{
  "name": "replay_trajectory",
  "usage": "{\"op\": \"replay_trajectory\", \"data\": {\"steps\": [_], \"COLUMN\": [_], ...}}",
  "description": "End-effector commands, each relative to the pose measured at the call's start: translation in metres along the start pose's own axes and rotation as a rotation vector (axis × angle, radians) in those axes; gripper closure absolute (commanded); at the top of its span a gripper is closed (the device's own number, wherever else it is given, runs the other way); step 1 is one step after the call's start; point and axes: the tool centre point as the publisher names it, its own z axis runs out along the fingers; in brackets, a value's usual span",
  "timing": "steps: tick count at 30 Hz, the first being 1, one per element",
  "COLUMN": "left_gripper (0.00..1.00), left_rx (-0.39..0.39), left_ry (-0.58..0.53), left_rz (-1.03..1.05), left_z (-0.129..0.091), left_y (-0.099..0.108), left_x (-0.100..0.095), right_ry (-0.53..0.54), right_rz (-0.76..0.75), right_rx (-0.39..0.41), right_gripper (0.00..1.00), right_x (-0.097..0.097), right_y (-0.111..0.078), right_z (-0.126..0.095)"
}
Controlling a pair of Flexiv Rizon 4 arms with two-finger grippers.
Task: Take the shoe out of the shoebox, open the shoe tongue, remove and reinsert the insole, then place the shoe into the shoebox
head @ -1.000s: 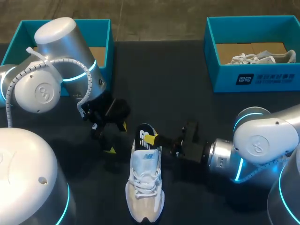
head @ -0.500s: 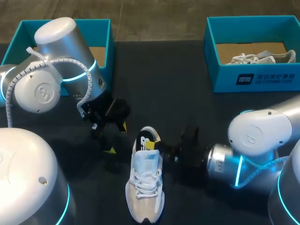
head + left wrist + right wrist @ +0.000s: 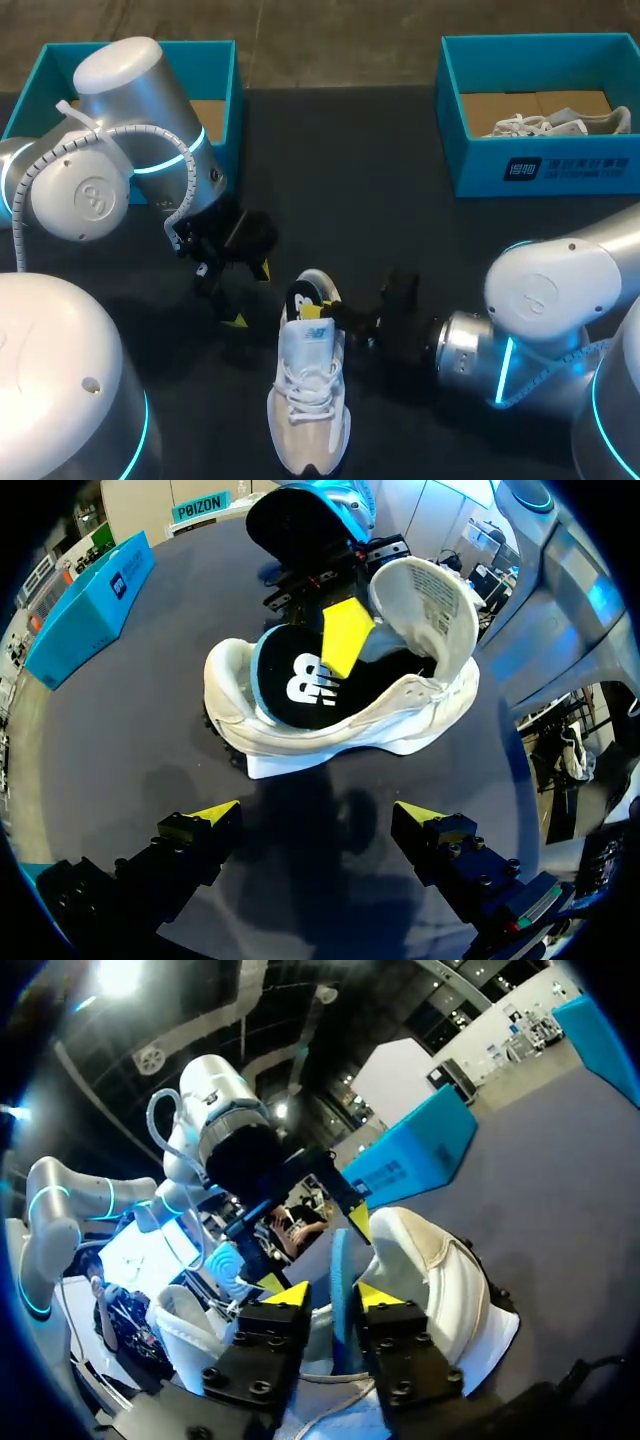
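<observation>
A white sneaker [image 3: 310,390] lies on the dark table, heel toward the far side and toe toward me. Its tongue [image 3: 425,600] is folded back. The black insole [image 3: 300,675] with a white logo and blue edge sits in the heel opening. My right gripper [image 3: 322,308] is at that opening. In the right wrist view the insole's thin blue edge [image 3: 341,1290] stands between the slightly parted fingers of the right gripper [image 3: 335,1295], with small gaps on both sides. My left gripper [image 3: 248,295] hovers wide open just left of the heel, and the left gripper [image 3: 318,815] holds nothing.
A teal shoebox [image 3: 215,70] stands at the back left behind my left arm. A second teal shoebox [image 3: 540,160] at the back right holds another white shoe [image 3: 545,122]. Bare dark table lies between the boxes.
The right gripper's fingers have parted a little around the insole. The insole has sunk lower into the heel and the right arm's wrist has shifted. The left arm has not moved.
</observation>
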Motion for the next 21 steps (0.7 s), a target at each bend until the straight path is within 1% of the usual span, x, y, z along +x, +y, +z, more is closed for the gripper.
{"op": "replay_trajectory", "data": {"steps": [1, 9, 12, 14, 18, 21], "left_gripper": [0.00, 0.00, 0.00, 0.00, 0.00, 0.00], "left_rx": [0.000, 0.000, 0.000, 0.000, 0.000, 0.000], "left_ry": [-0.003, -0.003, -0.003, -0.003, -0.003, -0.003], "left_rz": [0.000, 0.000, 0.000, 0.000, 0.000, 0.000], "left_z": [0.001, 0.001, 0.001, 0.001, 0.001, 0.001], "left_y": [0.000, 0.000, 0.000, 0.000, 0.000, 0.000], "left_x": [0.001, 0.001, 0.001, 0.001, 0.001, 0.001], "right_ry": [0.012, 0.025, 0.029, 0.031, 0.025, 0.015], "right_rz": [-0.008, -0.025, -0.025, -0.026, -0.019, -0.001], "right_rx": [-0.011, -0.016, -0.012, -0.012, -0.019, -0.029], "right_gripper": [0.64, 0.67, 0.77, 0.99, 1.00, 1.00], "right_x": [-0.001, -0.003, -0.005, -0.006, -0.010, -0.014], "right_y": [0.002, 0.012, 0.014, 0.015, 0.015, 0.010], "right_z": [-0.004, 0.000, 0.004, 0.004, 0.003, -0.001]}}
